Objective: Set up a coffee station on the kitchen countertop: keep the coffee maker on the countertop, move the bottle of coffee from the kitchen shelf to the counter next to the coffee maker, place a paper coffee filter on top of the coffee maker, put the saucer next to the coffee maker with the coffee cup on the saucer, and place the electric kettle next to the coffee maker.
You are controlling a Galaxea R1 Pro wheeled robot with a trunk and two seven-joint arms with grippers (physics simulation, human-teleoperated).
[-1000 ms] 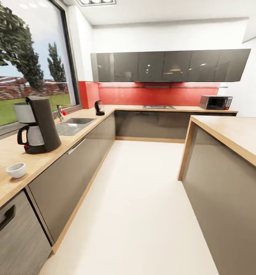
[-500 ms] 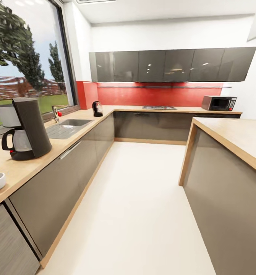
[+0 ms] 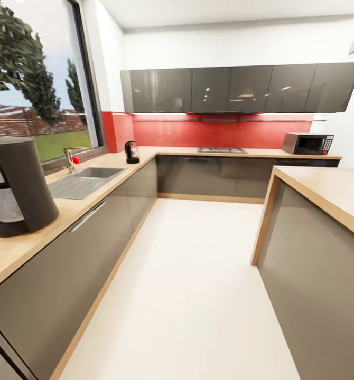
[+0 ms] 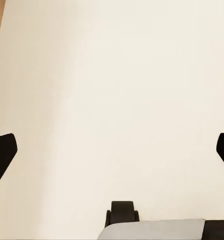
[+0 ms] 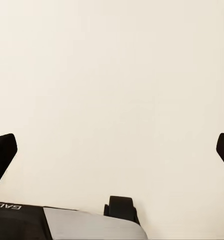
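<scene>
The black coffee maker (image 3: 19, 186) with its glass carafe stands on the wooden countertop (image 3: 66, 208) at the left edge of the head view. A black electric kettle (image 3: 131, 152) sits far back on the same counter, near the corner. In the left wrist view my left gripper (image 4: 112, 152) is open, its dark fingertips (image 4: 2, 155) wide apart over bare cream floor. My right gripper (image 5: 112, 152) is open too, over the same floor, with nothing between its fingers.
A sink (image 3: 84, 179) with a tap lies between coffee maker and kettle. A hob (image 3: 221, 150) and a microwave (image 3: 308, 143) stand on the back counter under grey wall cabinets. A wooden-topped island (image 3: 325, 195) borders the cream floor aisle (image 3: 193, 274) at right.
The whole head view has shifted: the camera moved forward. The coffee maker slid toward the left edge and the white cup left the picture.
</scene>
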